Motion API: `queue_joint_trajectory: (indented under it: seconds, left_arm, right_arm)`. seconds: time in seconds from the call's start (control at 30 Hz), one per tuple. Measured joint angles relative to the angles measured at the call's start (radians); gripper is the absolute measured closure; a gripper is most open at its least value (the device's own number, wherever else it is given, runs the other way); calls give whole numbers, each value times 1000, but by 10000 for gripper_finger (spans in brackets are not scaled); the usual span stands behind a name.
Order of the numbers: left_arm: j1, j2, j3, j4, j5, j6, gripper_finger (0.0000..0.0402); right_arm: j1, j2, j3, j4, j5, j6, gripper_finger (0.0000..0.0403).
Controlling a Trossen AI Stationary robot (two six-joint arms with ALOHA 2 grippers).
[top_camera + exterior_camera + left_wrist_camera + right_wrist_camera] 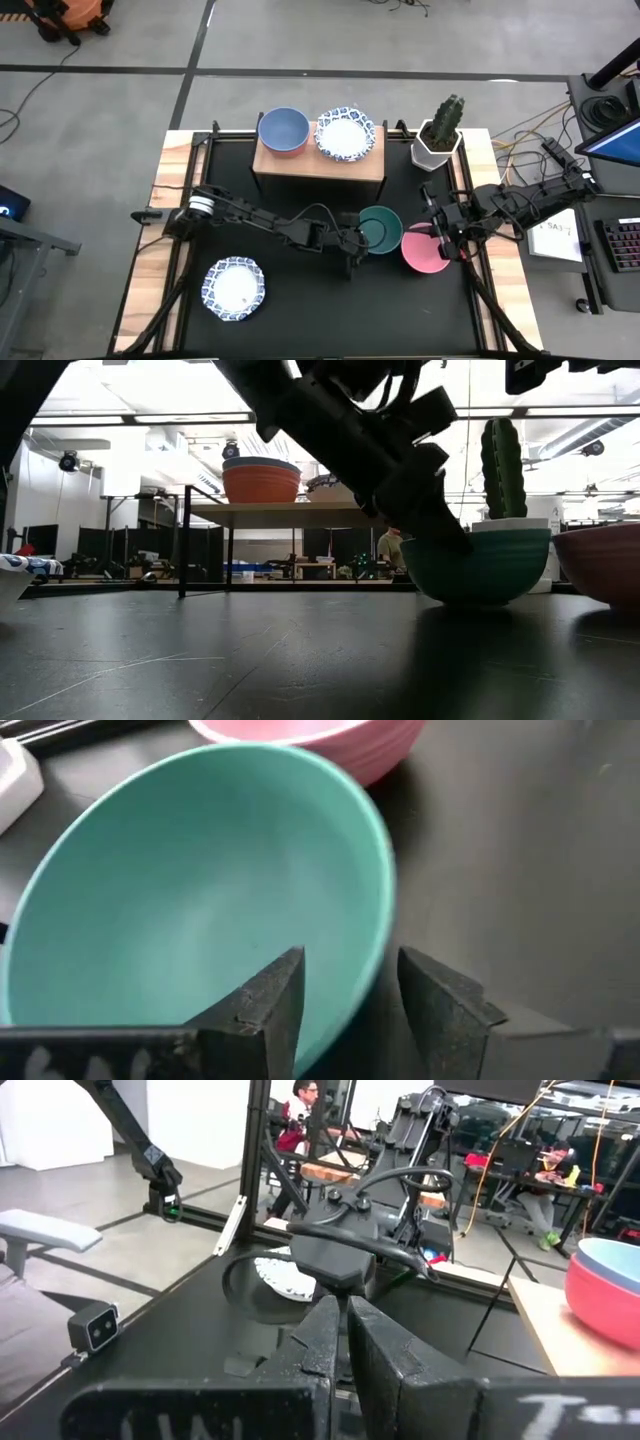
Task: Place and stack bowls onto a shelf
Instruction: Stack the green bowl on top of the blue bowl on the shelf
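Note:
A green bowl [381, 229] sits on its base on the black table, right of centre, with a pink bowl [426, 252] beside it on the right. My left gripper [350, 990] is open at the green bowl's near-left rim [378, 945], one finger over the inside and one outside. The wooden shelf [318, 165] at the back carries a red bowl with a blue inside [284, 131] and a white blue-patterned bowl [345, 134]. Another patterned bowl [233, 288] lies near the front left. My right gripper [345, 1330] is shut and hovers over the table's right side. My left gripper straddles the green bowl's rim [378, 945], slanting down from the table's left. One finger [265, 1005] is over the bowl's inside and the other [440, 1005] is outside its wall. Whether either finger touches the bowl, I cannot tell. The bowl rests on the table.
A white hexagonal pot with a cactus [440, 135] stands at the back right, next to the shelf. The pink bowl nearly touches the green one. Bare black tabletop [330, 310] lies along the front between the two arms.

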Motion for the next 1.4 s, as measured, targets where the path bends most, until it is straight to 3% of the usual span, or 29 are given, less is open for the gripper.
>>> queue_joint_trajectory:
  seconds: [0.17,0.4,0.53,0.67,1.03,1.23,1.4]
  left_arm:
    - [0,2,0,1,-3,-10,298]
    - [1,-2,0,-7,-3,-19,388]
    - [-11,-56,2,-53,14,-22,394]
    - [-35,-140,31,-179,30,-14,399]
    - [-60,-468,159,-748,-5,67,401]
    - [44,-650,167,-943,-233,123,401]
    - [270,-728,164,-1002,-184,104,401]
  right_arm:
    - [0,0,0,-6,0,0,385]
    - [0,0,0,-6,0,-2,385]
    - [0,0,0,-15,1,-5,385]
    - [0,0,0,-15,2,-2,385]
    - [0,1,0,-20,8,2,385]
    - [-1,1,0,-20,8,1,385]
    - [-2,1,0,-20,9,1,385]
